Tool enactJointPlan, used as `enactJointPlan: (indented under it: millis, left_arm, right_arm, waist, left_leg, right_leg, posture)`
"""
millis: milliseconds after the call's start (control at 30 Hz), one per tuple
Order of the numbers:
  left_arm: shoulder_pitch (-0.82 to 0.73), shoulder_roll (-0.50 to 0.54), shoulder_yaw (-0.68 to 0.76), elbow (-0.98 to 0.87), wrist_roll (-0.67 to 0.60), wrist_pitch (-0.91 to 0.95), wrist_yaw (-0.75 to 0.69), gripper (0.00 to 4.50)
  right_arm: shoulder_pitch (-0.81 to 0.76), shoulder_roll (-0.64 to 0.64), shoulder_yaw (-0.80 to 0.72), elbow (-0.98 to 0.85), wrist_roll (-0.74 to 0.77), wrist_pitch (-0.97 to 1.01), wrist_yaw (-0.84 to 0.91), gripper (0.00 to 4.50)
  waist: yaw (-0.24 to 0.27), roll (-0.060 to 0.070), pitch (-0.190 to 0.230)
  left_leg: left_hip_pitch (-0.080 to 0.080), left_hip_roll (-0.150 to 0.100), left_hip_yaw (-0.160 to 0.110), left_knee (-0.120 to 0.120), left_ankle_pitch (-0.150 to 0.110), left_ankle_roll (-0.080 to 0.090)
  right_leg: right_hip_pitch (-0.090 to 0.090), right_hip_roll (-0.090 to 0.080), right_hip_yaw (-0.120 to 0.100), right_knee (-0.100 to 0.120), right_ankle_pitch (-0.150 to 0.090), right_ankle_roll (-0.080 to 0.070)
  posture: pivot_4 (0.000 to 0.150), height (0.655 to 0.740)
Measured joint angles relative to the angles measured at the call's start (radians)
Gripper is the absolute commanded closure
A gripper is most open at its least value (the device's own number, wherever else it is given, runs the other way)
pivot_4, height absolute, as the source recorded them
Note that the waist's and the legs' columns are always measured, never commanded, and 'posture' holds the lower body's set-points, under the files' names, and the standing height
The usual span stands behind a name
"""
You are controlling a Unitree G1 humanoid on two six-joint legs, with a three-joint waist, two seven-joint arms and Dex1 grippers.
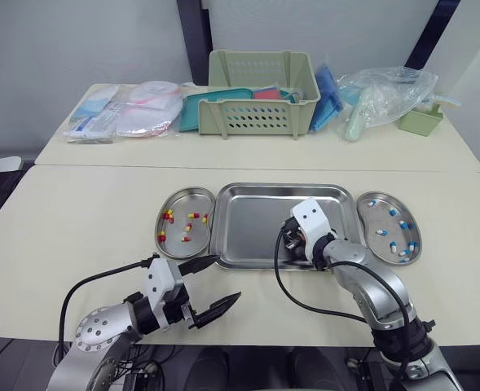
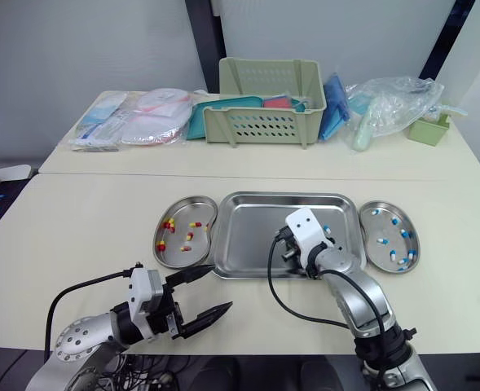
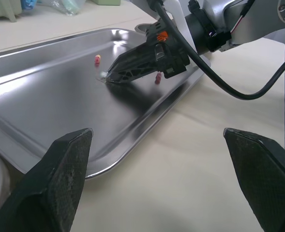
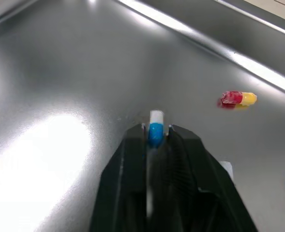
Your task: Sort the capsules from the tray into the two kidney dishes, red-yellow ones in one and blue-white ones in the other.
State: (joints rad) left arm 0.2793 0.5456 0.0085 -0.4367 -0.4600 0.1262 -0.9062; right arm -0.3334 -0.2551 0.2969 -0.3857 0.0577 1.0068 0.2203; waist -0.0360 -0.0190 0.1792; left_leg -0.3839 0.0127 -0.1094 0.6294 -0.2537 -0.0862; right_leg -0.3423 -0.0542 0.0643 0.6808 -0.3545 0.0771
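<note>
Right of centre in the eye views, my right gripper [image 4: 156,131] clamps a blue-white capsule [image 4: 156,124], seemingly lengthwise; its kidney dish [image 1: 370,218] lies just rightward.

Tray [image 1: 248,208] bare on left half and far strip, open from above. Right gripper [image 3: 106,76], pinching a blue-white capsule [image 4: 155,126], and its black cable [image 1: 277,281] block the near right. Left gripper [image 2: 222,287], fingers spread, hangs over table off tray's near-left corner. Table left of left kidney dish [image 1: 159,232] open.
</note>
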Motion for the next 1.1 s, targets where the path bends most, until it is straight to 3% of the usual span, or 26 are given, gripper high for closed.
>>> enactJointPlan:
  millis: [467,633,800,1100]
  left_arm:
    - [0.000,0.000,-0.002,0.001,0.000,-0.004,0.003,0.00]
    - [-0.010,0.001,-0.002,0.004,-0.001,-0.026,-0.017,0.00]
    - [-0.028,0.021,0.001,0.029,-0.006,-0.047,-0.066,0.00]
    - [-0.089,0.029,0.006,0.088,-0.035,-0.055,-0.154,0.00]
  right_arm:
    - [-0.007,-0.055,0.049,-0.011,0.004,-0.038,0.080,4.47]
    - [-0.011,-0.111,0.033,-0.134,0.055,-0.028,0.169,4.47]
    - [0.069,-0.177,-0.095,-0.304,0.189,0.021,0.270,4.47]
    - [0.375,-0.265,-0.540,-0.507,0.454,0.093,0.392,4.47]
  waist:
    - [-0.003,0.000,0.000]
    - [-0.002,0.000,0.000]
    - [0.004,0.000,0.000]
    - [0.006,0.000,0.001]
  left_leg:
    - [0.000,0.000,0.000,0.000,0.000,0.000]
    - [-0.001,0.000,0.000,0.000,0.000,0.000]
    - [-0.002,0.000,-0.001,0.000,0.000,0.000]
    - [-0.002,0.000,0.000,0.000,0.000,0.000]
  right_leg:
    - [0.000,0.000,0.000,0.000,0.000,0.000]
    - [-0.001,0.000,0.000,0.000,0.000,0.000]
    - [0.000,0.000,-0.001,-0.001,0.000,0.000]
    - [0.000,0.000,-0.001,-0.001,0.000,0.000]
  posture:
    - [0.150,0.7400]
    - [0.150,0.7400]
    - [0.150,0.7400]
    - [0.150,0.7400]
